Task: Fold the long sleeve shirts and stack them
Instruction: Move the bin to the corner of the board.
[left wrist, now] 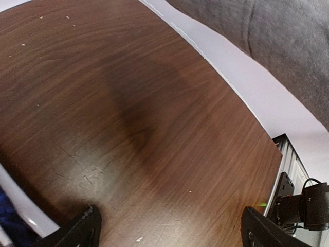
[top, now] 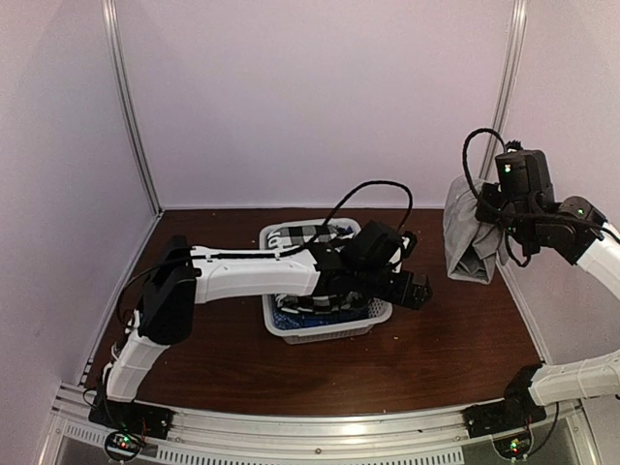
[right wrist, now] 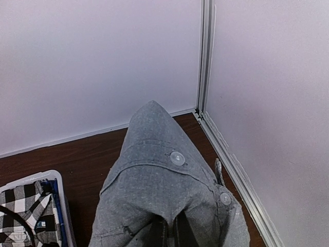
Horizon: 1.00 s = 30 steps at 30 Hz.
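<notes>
Right gripper [top: 492,206] clamped the grey shirt [top: 470,240] up high, its length hanging straight down; left gripper [top: 417,291], jaws wide and empty, sat near its hem, leftward.

The dark brown wooden table top [left wrist: 128,103] has a plain grain and a low sheen, with fine scratches and pale specks where light catches it. The plain light grey shirt [right wrist: 154,195] is matt cloth with a fine flecked weave; its small round buttons [right wrist: 177,158] look like smooth, pale plastic. The black-and-white checked shirt [right wrist: 20,206] is soft woven cloth, also matt. The white slatted basket [top: 325,334] is smooth, slightly glossy plastic. The left arm's white shell [top: 252,271] looks like glossy plastic, its joints matt black. The near rail [top: 320,426] and far right corner post [right wrist: 205,56] are brushed metal. The pale walls [top: 320,97] are smooth and matt.
</notes>
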### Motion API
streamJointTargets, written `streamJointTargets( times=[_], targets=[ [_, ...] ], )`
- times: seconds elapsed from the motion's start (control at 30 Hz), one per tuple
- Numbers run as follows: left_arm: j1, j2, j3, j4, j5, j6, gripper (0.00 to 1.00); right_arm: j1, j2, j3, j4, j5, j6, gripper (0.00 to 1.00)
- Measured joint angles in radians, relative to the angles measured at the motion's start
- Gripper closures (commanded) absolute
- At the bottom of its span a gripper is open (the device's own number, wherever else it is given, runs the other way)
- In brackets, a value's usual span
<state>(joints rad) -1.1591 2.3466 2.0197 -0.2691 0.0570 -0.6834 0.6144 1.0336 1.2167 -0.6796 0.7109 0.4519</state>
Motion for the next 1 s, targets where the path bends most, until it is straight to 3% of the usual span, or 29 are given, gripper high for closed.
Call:
streamJointTargets(
  times=[0.27, 0.63, 1.0],
  targets=[
    [0.039, -0.048, -0.059, 0.000, -0.005, 0.067, 0.06, 0.000, 0.005, -0.001, -0.004, -0.002, 0.000, 1.00],
    [-0.086, 0.112, 0.232, -0.238, 0.001, 0.209, 0.05, -0.004, 0.005, 0.015, -0.022, 0.013, -0.009, 1.00],
    [-0.124, 0.220, 0.309, -0.317, 0.015, 0.192, 0.05, -0.004, 0.005, 0.026, -0.034, 0.016, -0.011, 1.00]
  ],
)
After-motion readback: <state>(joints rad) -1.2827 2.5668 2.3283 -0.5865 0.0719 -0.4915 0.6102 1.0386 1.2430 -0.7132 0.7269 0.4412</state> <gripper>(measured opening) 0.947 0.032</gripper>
